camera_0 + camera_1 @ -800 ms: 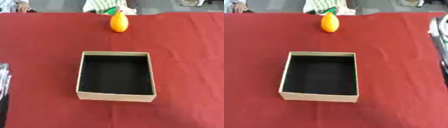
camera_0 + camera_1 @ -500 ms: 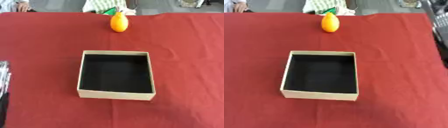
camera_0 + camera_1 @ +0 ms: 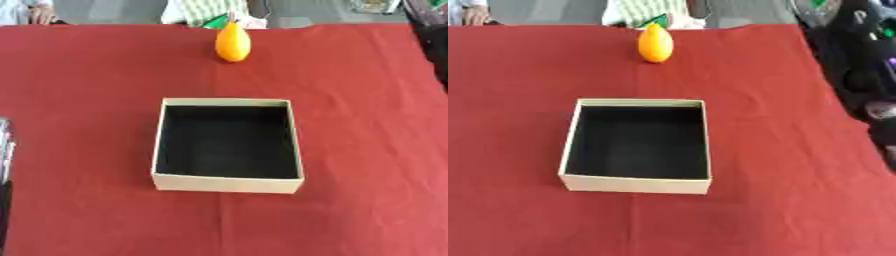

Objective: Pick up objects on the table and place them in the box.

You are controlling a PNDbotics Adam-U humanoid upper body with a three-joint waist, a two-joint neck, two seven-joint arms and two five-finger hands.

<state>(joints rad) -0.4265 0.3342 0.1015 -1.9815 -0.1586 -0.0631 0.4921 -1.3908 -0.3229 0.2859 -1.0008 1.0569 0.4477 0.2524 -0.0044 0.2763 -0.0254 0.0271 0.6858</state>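
Right arm has advanced along the table edge; hand state unclear. Reach step: fruit sits forward-left; box empty.

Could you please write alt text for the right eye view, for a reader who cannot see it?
An open cardboard box with a dark, empty inside sits in the middle of a red tablecloth. An orange fruit stands beyond it near the table's far edge, apart from the box. The robot's dark right arm shows along the right edge.
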